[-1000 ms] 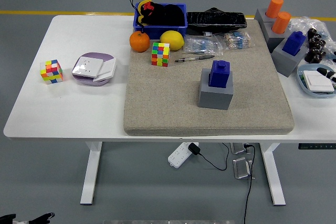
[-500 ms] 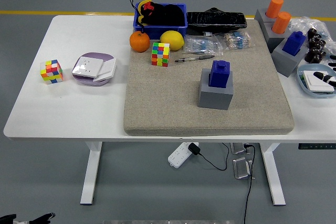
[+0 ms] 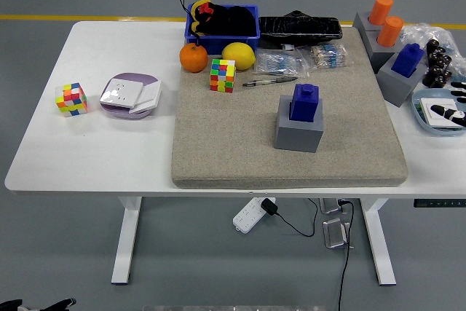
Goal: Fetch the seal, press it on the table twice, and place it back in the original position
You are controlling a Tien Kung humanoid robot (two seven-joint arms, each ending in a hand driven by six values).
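on the beige mat [image 3: 218, 143], centre of the white table [image 3: 109, 151]: blue seal [image 3: 304, 102] upright in its grey holder [image 3: 298, 132], untouched.
right hand [image 3: 453, 103] at the table's 3 o'clock edge, over a light blue dish [image 3: 424, 121]; only black fingertips show, cannot tell how far open, nothing visibly held. at the seal's 10 o'clock a colour cube [image 3: 223, 76], lemon [image 3: 238, 56] and orange [image 3: 193, 57]; a second blue seal [image 3: 407, 60] at its 2 o'clock.
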